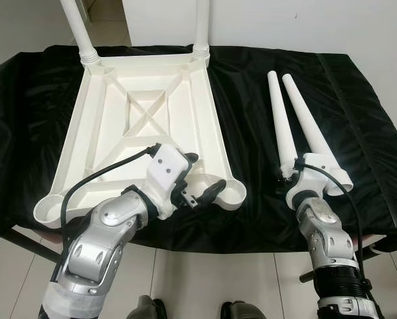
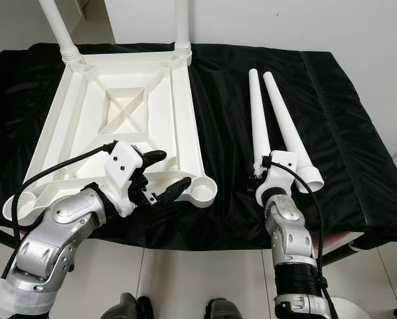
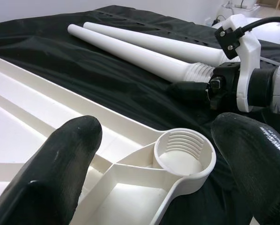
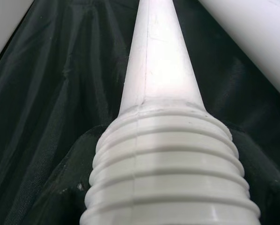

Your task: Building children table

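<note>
White plastic throughout: the tabletop (image 1: 145, 126) lies upside down on the black cloth (image 1: 251, 86), ribbed underside up. Two legs already stand in its far corner sockets. The near-right socket (image 3: 184, 154) is empty, its inner threads showing, and the near-left one looks empty too.

Two loose legs lie side by side on the cloth to the right of the top. My right gripper (image 2: 263, 174) is at the threaded end of the inner leg (image 2: 257, 119); in the right wrist view its black fingers sit along both sides of the thread (image 4: 168, 164) and appear closed on it. My left gripper (image 1: 202, 193) hovers over the near-right corner with fingers (image 3: 60, 159) spread apart, holding nothing.

Risks as I judge them:
- Holding on the threads gives a poor purchase. The tapered leg may pivot or slip when lifted.
- The outer leg (image 2: 288, 126) lies just beside it and could roll if nudged.
- A tilted entry would cross-thread the socket.
- The cloth is loose and creased, so the top may slide under turning force.

The cloth-covered table stands against a pale wall, with light floor tiles below.
</note>
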Robot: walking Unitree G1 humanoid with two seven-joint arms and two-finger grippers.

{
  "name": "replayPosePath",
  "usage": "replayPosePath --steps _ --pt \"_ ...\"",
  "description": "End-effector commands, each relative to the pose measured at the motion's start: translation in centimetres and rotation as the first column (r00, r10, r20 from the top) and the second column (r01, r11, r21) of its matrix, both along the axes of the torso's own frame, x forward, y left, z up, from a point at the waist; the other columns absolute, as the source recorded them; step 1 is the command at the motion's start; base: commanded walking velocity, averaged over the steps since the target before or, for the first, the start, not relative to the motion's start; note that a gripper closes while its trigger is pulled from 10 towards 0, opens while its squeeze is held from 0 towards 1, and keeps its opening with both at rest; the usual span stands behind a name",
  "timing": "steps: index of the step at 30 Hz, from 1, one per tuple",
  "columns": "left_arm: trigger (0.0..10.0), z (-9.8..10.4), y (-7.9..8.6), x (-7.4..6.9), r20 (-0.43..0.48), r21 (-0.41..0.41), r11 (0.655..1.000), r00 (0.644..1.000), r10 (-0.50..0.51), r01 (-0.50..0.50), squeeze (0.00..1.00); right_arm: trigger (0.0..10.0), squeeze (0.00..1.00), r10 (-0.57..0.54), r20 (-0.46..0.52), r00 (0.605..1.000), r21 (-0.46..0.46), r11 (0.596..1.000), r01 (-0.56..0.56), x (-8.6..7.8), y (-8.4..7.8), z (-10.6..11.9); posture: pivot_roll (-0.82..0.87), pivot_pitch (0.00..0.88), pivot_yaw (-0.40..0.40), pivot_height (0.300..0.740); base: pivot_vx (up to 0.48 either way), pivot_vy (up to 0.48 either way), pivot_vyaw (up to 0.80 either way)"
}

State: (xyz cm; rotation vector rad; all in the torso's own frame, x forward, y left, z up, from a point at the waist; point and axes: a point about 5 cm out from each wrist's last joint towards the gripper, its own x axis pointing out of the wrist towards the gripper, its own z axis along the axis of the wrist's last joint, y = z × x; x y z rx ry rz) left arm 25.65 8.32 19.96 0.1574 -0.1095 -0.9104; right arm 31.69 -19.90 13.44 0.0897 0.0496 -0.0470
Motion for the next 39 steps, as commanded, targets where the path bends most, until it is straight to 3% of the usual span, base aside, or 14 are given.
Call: replayPosePath --steps 1,2,13,27,39 --pt "10.0 0.2 0.5 0.3 0.012 -0.010 0.994 0.994 0.107 -0.107 0.00 0.0 0.00 -0.018 -0.002 1.000 0.014 1.000 0.018 -0.3 0.1 -0.4 -0.15 0.140 0.028 0.740 0.000 0.000 0.00" --pt "10.0 0.1 0.6 0.4 0.001 -0.014 0.993 0.993 0.115 -0.115 0.00 10.0 0.00 -0.043 0.000 0.999 -0.003 0.999 0.043 -0.3 0.0 -0.4 -0.15 0.134 0.029 0.740 0.000 0.000 0.00" --pt "10.0 0.0 0.6 0.7 -0.016 -0.002 0.992 0.991 0.130 -0.130 0.00 10.0 0.00 -0.046 0.043 0.998 -0.071 0.996 0.049 -0.2 0.3 -0.1 -0.15 0.125 0.030 0.740 0.000 0.000 0.00" --pt "10.0 -0.1 0.8 1.1 -0.046 -0.007 0.989 0.988 0.147 -0.147 0.00 10.0 0.00 -0.018 0.046 0.999 -0.062 0.998 0.021 -0.3 0.7 -0.5 -0.15 0.104 0.034 0.740 0.000 0.000 0.00" --pt "10.0 0.2 0.4 1.8 -0.024 -0.014 0.990 0.990 0.139 -0.139 0.00 10.0 0.00 0.003 0.098 0.995 -0.069 0.998 0.004 0.6 1.0 0.3 -0.14 0.014 0.033 0.740 0.000 0.000 0.00"
